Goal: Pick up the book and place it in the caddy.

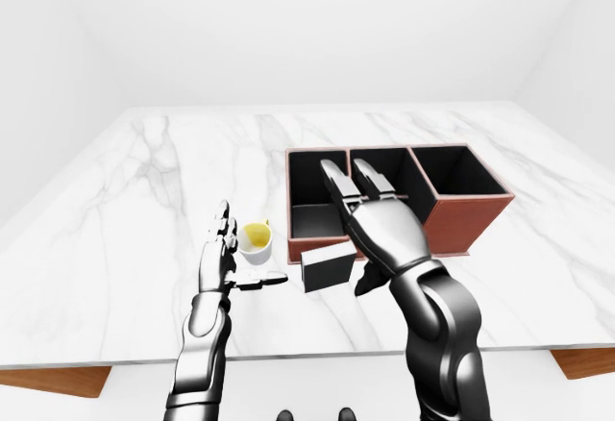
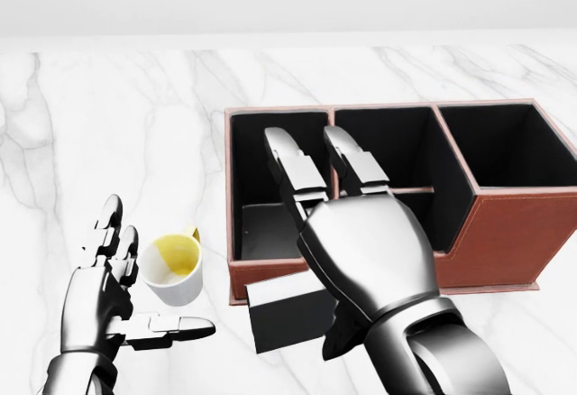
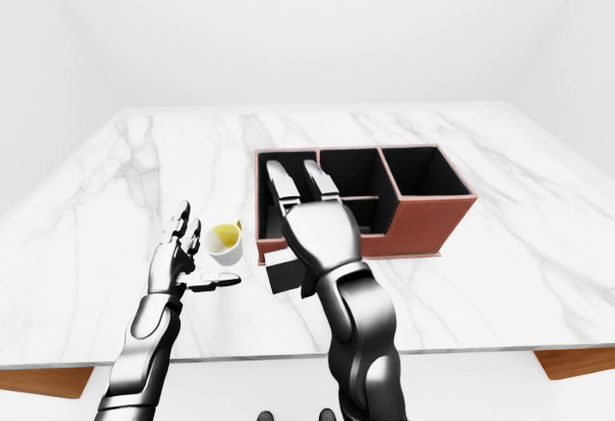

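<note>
The book [image 2: 287,316] is a thin dark slab. It stands tilted on the marble against the near wall of the caddy [image 2: 505,242], below its left compartment. The caddy is a brown box with three black-lined compartments across and a lower divider in the middle. My right hand [image 2: 315,242] hovers over the book's right end, which it hides. Its fingers [image 2: 293,165] stretch flat over the left and middle compartments and its thumb [image 2: 335,341] hangs down beside the book. My left hand [image 2: 149,300] is open at the lower left.
A white cup [image 2: 173,269] with a yellow inside stands on the marble table [image 2: 108,106] between my left hand and the caddy, right beside my left fingers. The table's near edge [image 1: 317,352] runs just below my wrists in the left-eye view.
</note>
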Controlling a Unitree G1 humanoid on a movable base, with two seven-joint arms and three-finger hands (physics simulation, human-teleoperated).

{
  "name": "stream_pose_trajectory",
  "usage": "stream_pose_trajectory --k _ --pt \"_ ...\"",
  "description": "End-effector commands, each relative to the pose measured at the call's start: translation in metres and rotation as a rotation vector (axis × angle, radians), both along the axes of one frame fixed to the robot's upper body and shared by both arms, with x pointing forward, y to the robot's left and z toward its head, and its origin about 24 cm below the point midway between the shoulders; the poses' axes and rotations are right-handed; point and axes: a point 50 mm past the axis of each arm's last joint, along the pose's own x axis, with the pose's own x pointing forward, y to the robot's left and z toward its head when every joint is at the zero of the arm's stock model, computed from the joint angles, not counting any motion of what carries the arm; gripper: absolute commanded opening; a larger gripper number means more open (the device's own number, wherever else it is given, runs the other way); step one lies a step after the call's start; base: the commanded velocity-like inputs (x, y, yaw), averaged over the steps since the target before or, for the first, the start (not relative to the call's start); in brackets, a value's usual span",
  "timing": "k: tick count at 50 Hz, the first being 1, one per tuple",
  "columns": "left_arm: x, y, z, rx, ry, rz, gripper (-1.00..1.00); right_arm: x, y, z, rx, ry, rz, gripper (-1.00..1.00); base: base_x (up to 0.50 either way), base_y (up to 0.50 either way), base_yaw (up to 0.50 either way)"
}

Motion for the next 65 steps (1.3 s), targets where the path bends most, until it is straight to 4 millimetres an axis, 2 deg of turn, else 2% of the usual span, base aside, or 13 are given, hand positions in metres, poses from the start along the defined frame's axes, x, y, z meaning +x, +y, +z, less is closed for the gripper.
stream_pose_trajectory --k 1,13,17,24,26,38,55,57,65 --pt "-0.001 0.000 0.000 -0.003 -0.001 0.000 1.00 0.005 0.006 0.002 -0.027 -0.005 -0.035 1.00 0.00 0.00 0.00" --pt "-0.001 0.000 0.000 -0.007 0.000 -0.001 1.00 0.018 0.013 -0.008 -0.073 0.042 -0.038 1.00 0.00 0.00 0.00" --pt "-0.001 0.000 0.000 -0.008 -0.001 0.000 1.00 0.024 0.015 -0.019 -0.087 0.098 -0.024 1.00 0.00 0.00 0.00" --pt "-0.001 0.000 0.000 -0.009 -0.002 0.000 1.00 0.025 0.015 -0.021 -0.090 0.108 -0.021 1.00 0.00 0.00 0.00" --pt "0.000 0.000 0.001 -0.009 -0.005 0.000 1.00 0.030 0.018 -0.028 -0.101 0.142 -0.008 1.00 0.00 0.00 0.00" --pt "0.000 0.000 0.002 -0.013 -0.007 -0.001 1.00 0.037 0.024 -0.040 -0.118 0.197 0.013 1.00 0.00 0.00 0.00" --pt "0.001 0.000 0.002 -0.015 -0.007 -0.002 1.00 0.036 0.031 -0.049 -0.125 0.237 0.042 1.00 0.00 0.00 0.00" --pt "0.001 0.000 0.001 -0.016 -0.007 -0.001 1.00 0.033 0.034 -0.055 -0.123 0.262 0.057 1.00 0.00 0.00 0.00" --pt "0.001 0.001 0.001 -0.015 -0.007 -0.001 1.00 0.031 0.032 -0.059 -0.116 0.281 0.062 1.00 0.00 0.00 0.00"
